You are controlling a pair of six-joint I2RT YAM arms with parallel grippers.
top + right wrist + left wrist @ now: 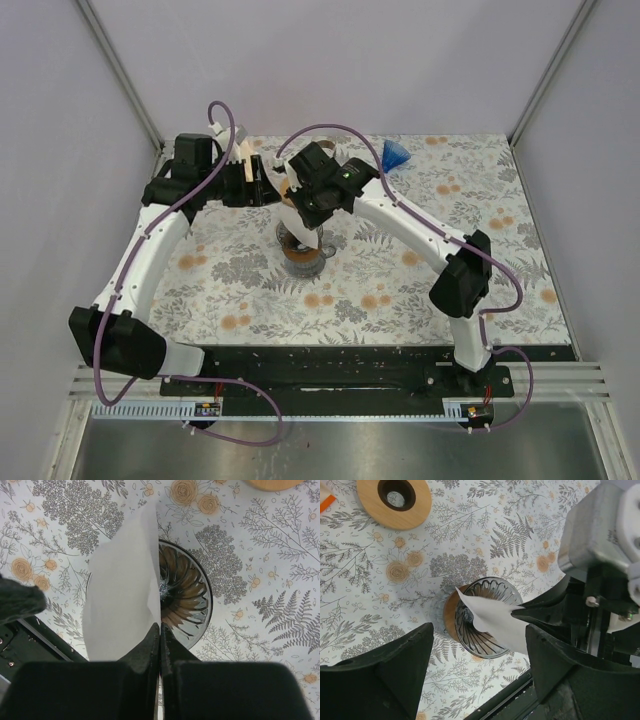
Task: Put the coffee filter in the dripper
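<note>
The glass ribbed dripper (301, 252) stands on a wooden collar in the middle of the flowered table; it also shows as the dripper (487, 625) and the dripper (186, 592). My right gripper (160, 629) is shut on the edge of the white paper coffee filter (121, 600). The folded filter (496, 622) hangs above the dripper's mouth, its tip over the bowl. The filter (293, 216) is partly hidden by the right gripper (312, 205) from above. My left gripper (477, 680) hovers open beside it, holding nothing. The left gripper (268, 188) sits just left of the filter.
A wooden ring (395, 499) with a dark hole lies on the table beyond the dripper, with an orange piece (326, 502) at the edge. A blue funnel-shaped thing (396, 154) stands at the back right. The black base rail (350, 362) runs along the near edge.
</note>
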